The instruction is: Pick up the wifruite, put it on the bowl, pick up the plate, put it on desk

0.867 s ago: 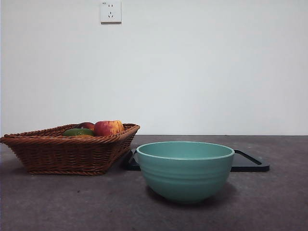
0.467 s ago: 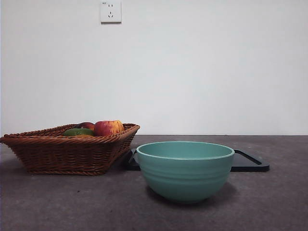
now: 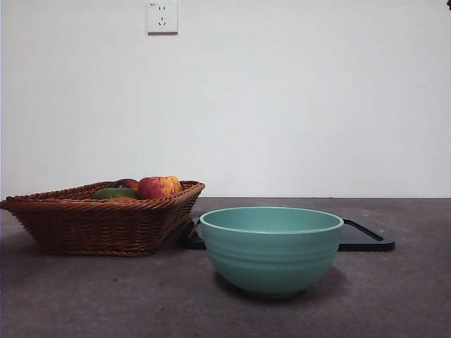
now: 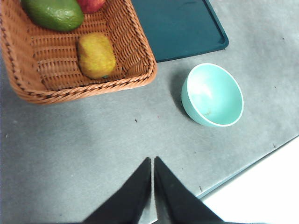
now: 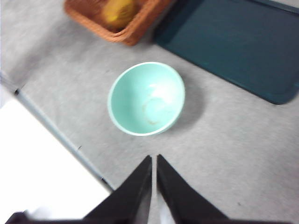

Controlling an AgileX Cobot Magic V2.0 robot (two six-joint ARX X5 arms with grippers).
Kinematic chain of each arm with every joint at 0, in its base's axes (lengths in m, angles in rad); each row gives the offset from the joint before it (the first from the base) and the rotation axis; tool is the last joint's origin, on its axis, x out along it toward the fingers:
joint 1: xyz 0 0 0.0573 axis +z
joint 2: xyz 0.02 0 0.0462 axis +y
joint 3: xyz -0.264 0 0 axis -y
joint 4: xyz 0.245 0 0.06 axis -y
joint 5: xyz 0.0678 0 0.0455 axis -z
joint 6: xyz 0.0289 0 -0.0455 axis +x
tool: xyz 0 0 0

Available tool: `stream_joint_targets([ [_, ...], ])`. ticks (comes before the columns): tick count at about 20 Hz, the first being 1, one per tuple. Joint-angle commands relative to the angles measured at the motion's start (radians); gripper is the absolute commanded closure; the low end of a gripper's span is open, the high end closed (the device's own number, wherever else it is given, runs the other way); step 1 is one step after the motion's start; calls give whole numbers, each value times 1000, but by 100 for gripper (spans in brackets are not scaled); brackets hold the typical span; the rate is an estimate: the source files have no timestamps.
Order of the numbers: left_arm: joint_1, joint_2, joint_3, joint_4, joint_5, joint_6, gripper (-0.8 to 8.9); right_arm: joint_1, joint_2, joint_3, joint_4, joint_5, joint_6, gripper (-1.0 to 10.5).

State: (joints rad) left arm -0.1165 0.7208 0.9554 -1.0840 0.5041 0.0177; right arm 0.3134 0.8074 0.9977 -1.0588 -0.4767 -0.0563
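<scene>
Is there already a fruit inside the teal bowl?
No, the right wrist view shows the bowl empty inside, and the wifruite lies in the wicker basket.

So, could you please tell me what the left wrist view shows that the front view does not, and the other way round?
Only the left wrist view shows the left gripper, shut above the desk, the mustard-yellow wifruite lying on the basket floor, and the bowl's empty inside. Only the front view shows the wall socket and the bowl's ridged outer side. Both show the wicker basket, the green fruit, the teal bowl and the dark tray behind it.
</scene>
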Motion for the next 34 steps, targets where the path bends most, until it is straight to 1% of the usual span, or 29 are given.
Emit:
stream_joint_targets([
  [1, -3, 8, 23, 8, 6, 19, 800, 13, 8, 18, 10, -4, -11, 939],
  [2, -3, 8, 23, 7, 6, 19, 769, 13, 8, 18, 10, -2, -6, 930],
  [3, -3, 8, 23, 7, 6, 19, 713, 13, 8, 18, 10, -2, -4, 884],
  [4, -3, 8, 23, 7, 6, 19, 631, 13, 8, 18, 11, -2, -3, 784],
  [6, -3, 8, 23, 7, 6, 19, 429, 13, 8, 18, 14, 3, 5, 539],
  [7, -3, 8, 23, 8, 6, 18, 377, 13, 8, 18, 17, 5, 5, 499],
  [11, -3, 8, 23, 8, 6, 11, 371, 13, 8, 18, 19, 5, 5, 499],
  [13, -3, 11, 24, 19, 6, -15, 376, 13, 8, 18, 19, 5, 5, 499],
  [18, -31, 48, 71, 93, -4, -51, 380, 13, 8, 18, 19, 5, 5, 499],
  [22, -76, 142, 163, 139, -62, -80, 380, 13, 8, 18, 19, 5, 5, 499],
  [27, -162, 334, 274, 146, -188, -87, 380, 13, 8, 18, 19, 5, 5, 499],
  [29, -195, 415, 294, 170, -248, -90, 380, 13, 8, 18, 19, 5, 5, 499],
  [34, -247, 594, 295, 266, -332, -90, 380, 13, 8, 18, 19, 5, 5, 499],
])
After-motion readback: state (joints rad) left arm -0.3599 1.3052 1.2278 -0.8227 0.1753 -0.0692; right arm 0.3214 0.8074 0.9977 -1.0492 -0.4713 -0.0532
